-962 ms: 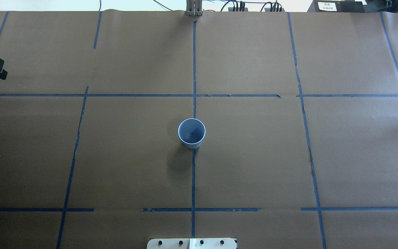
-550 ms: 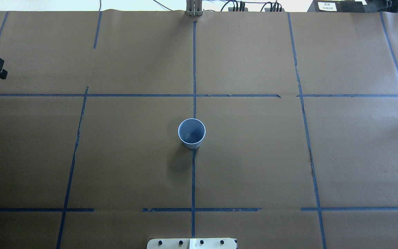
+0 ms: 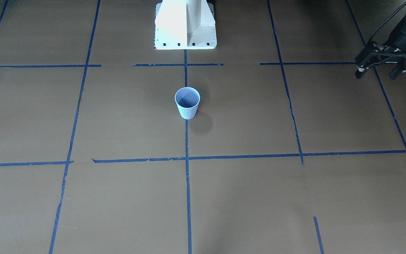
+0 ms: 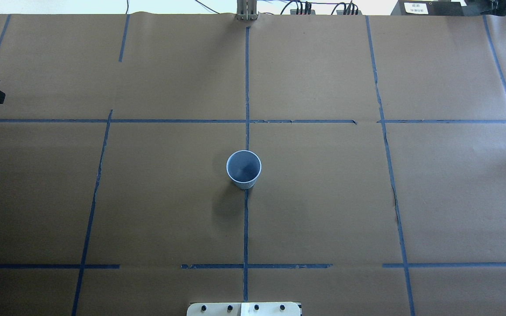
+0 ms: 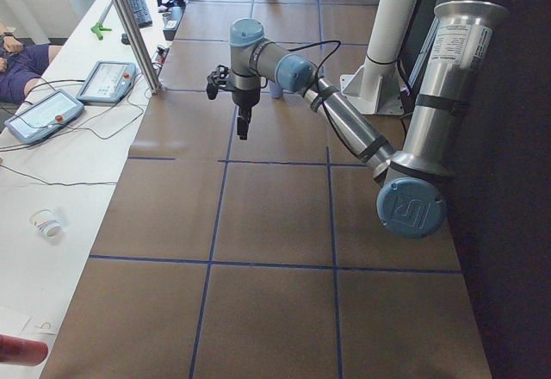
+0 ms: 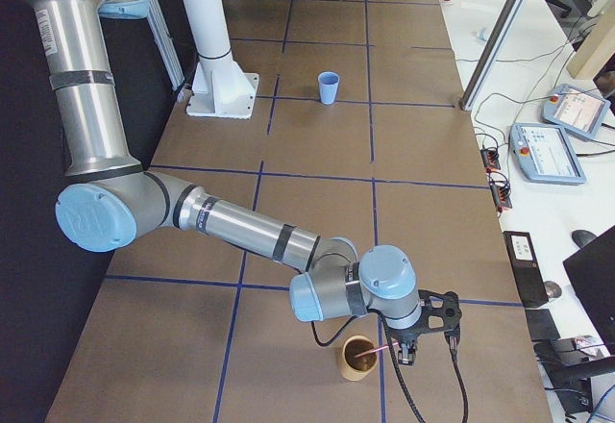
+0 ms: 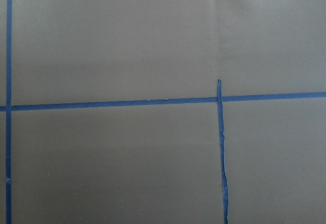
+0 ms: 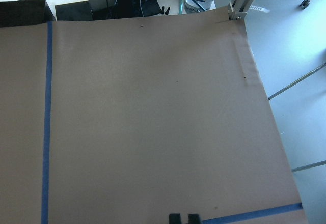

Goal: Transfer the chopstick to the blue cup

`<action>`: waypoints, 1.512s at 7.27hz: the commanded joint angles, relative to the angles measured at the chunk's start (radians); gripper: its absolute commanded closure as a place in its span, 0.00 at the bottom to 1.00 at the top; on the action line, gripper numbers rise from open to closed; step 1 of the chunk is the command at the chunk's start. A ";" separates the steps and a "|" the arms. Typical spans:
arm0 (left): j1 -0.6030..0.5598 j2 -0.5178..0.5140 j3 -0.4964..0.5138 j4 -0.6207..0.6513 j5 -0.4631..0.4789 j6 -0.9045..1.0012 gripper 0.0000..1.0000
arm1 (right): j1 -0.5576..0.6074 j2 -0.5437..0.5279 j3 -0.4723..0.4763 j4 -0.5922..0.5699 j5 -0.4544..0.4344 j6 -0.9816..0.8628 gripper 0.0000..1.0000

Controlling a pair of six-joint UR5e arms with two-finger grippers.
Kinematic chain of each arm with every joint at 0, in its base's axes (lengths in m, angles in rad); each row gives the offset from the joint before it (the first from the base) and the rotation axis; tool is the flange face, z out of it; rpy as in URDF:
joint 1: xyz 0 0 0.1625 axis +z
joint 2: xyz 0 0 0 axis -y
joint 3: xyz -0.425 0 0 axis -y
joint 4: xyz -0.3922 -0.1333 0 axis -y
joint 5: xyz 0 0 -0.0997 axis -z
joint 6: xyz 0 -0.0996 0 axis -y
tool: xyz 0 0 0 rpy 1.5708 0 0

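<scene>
Blue cup [image 4: 243, 169] unmoved; left jaws open, drifted outward; right jaws pinch chopstick [image 6: 377, 350].

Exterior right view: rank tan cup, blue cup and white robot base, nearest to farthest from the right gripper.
1. tan cup, beside the right gripper, near end.
2. blue cup, mid-table.
3. white robot base, at the robot's edge.

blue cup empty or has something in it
Empty: the blue cup stands upright, and its open mouth shows only bare inside.
</scene>
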 commanded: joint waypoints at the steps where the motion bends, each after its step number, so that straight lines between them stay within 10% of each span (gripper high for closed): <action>1: 0.002 0.001 -0.003 0.000 0.000 -0.011 0.00 | 0.085 -0.032 0.079 -0.002 0.008 -0.006 1.00; 5: 0.003 -0.001 0.000 0.000 0.000 -0.013 0.00 | 0.188 -0.042 0.327 -0.068 0.010 -0.005 1.00; 8: 0.003 0.002 0.012 -0.003 0.000 -0.001 0.00 | 0.006 0.190 0.718 -0.839 -0.017 0.007 1.00; 11: 0.000 0.012 0.005 0.003 0.002 0.001 0.00 | -0.341 0.383 0.826 -0.984 -0.021 0.338 1.00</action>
